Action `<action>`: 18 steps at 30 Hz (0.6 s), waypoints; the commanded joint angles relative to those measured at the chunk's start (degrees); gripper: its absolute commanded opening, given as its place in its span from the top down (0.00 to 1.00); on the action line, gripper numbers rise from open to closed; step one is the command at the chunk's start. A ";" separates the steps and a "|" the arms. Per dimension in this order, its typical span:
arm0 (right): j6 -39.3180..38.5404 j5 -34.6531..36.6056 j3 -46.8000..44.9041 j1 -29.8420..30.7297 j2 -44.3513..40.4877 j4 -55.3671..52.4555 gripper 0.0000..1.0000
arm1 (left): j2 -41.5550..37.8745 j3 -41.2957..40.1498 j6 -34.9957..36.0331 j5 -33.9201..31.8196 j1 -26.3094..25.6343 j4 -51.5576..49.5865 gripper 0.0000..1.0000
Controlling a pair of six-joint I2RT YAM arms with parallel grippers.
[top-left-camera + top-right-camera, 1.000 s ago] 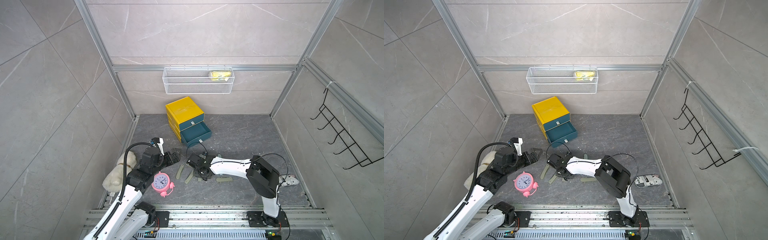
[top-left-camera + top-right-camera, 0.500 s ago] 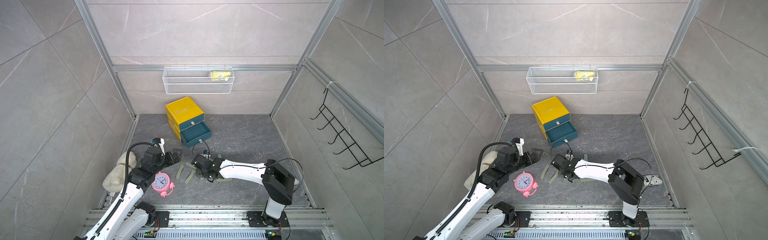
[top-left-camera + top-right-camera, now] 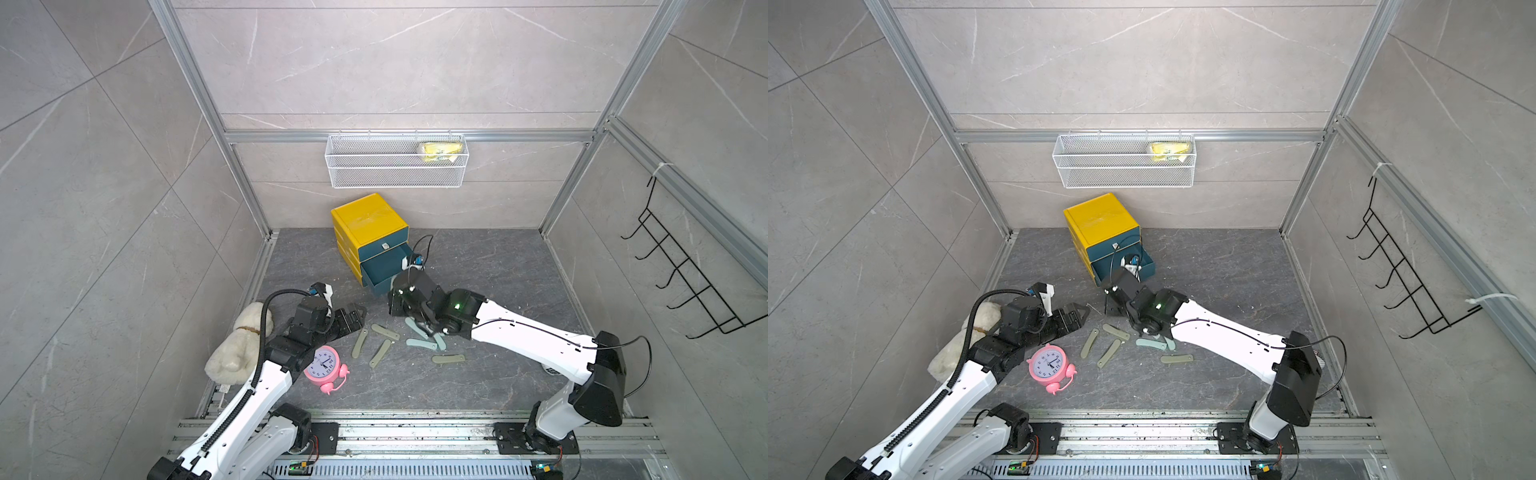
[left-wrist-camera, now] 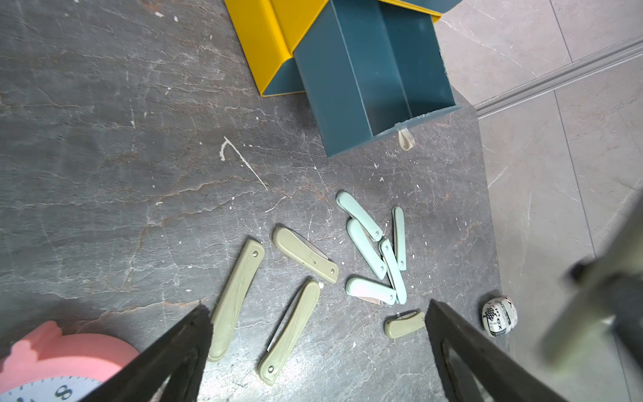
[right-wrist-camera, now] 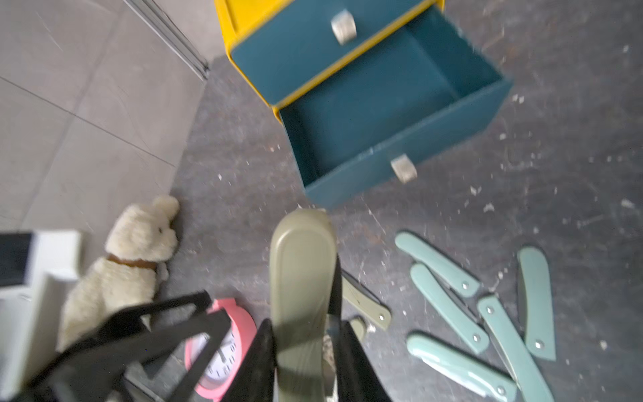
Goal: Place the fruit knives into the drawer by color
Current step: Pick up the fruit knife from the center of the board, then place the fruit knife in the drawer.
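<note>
The drawer chest [image 3: 368,220] is yellow; one dark teal drawer [image 3: 382,274] is pulled out, and its inside [image 5: 382,104] looks empty. My right gripper [image 5: 305,323] is shut on an olive green fruit knife [image 5: 301,271] and hovers just in front of the open drawer in both top views [image 3: 395,303] [image 3: 1111,301]. Several olive knives [image 4: 236,296] [image 4: 290,330] and pale teal knives [image 4: 375,250] lie loose on the dark floor [image 3: 381,353] [image 3: 420,343]. My left gripper [image 4: 317,306] [image 3: 359,316] is open, held well above the table beside the olive knives, holding nothing.
A pink alarm clock [image 3: 326,368] and a cream plush toy [image 3: 241,345] sit beside the left arm. On the back wall hangs a white wire basket [image 3: 395,178] with a yellow item [image 3: 440,149]. A black hook rack [image 3: 685,270] hangs on the right wall. A long black-and-white printed object lies by the right wall.
My right gripper has risen from the knife pile and moved toward the open drawer with the olive knife; its elbow swung right. The left arm has sunk a little.
</note>
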 commanded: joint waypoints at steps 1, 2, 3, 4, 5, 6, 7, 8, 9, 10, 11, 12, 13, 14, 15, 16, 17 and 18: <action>-3.41 0.79 6.46 -3.67 5.36 -1.59 0.85 | -0.07 0.17 -0.80 1.41 -0.16 1.67 0.01; -2.99 -0.11 8.69 -4.92 7.33 -2.19 0.85 | 0.01 0.13 -0.89 1.50 -0.16 1.54 0.01; -2.94 -1.48 10.31 -6.36 9.50 -1.68 0.85 | 0.07 0.12 -0.84 1.70 -0.16 1.41 0.01; -3.03 -1.90 12.05 -7.27 11.43 -1.59 0.85 | 0.27 0.13 -0.90 1.93 -0.16 1.34 0.01; -3.04 -2.38 13.64 -7.95 13.06 -1.65 0.85 | 0.38 0.20 -0.89 2.11 -0.16 1.19 0.00; -3.25 -3.56 15.47 -8.66 15.03 -1.22 0.85 | 0.52 0.35 -0.82 2.27 -0.16 1.01 0.01; -3.24 -3.44 17.26 -9.17 16.81 -1.26 0.85 | 0.60 0.38 -0.74 2.29 -0.16 0.96 0.01; -3.18 -2.90 18.34 -9.38 18.10 -1.14 0.85 | 0.72 0.38 -0.76 2.22 -0.16 0.94 0.01; -2.75 -2.94 19.73 -9.82 19.42 -1.06 0.85 | 0.65 0.38 -0.82 2.14 -0.16 0.88 0.01; -1.80 -2.97 20.65 -10.21 20.43 -1.22 0.85 | 0.80 0.36 -0.74 2.12 -0.16 0.80 0.01; -1.08 -2.80 20.94 -10.36 21.05 -0.82 0.85 | 0.85 0.25 -0.77 2.12 -0.16 0.87 0.01; -0.54 -2.50 21.19 -10.54 21.66 -0.19 0.84 | 0.99 0.08 -0.87 2.12 -0.16 0.96 0.01; 0.17 -2.23 21.94 -10.76 22.68 -0.75 0.84 | 1.16 -0.05 -0.91 2.20 -0.16 1.12 0.01; 1.11 -2.13 22.83 -10.97 23.67 -1.66 0.84 | 1.41 -0.14 -0.91 2.29 -0.16 1.14 0.01; 2.10 -2.33 23.61 -11.24 24.75 -2.54 0.84 | 1.74 -0.14 -1.07 2.38 -0.16 1.14 0.01; 2.69 -2.64 23.81 -11.52 25.65 -2.55 0.84 | 2.00 -0.20 -1.04 2.47 -0.16 1.14 0.01; 3.03 -2.93 23.78 -11.60 26.20 -2.22 0.84 | 2.22 -0.27 -1.16 2.60 -0.16 1.27 0.01; 3.28 -3.20 23.75 -11.77 26.80 -1.75 0.83 | 2.33 -0.47 -1.26 2.77 -0.16 1.48 0.01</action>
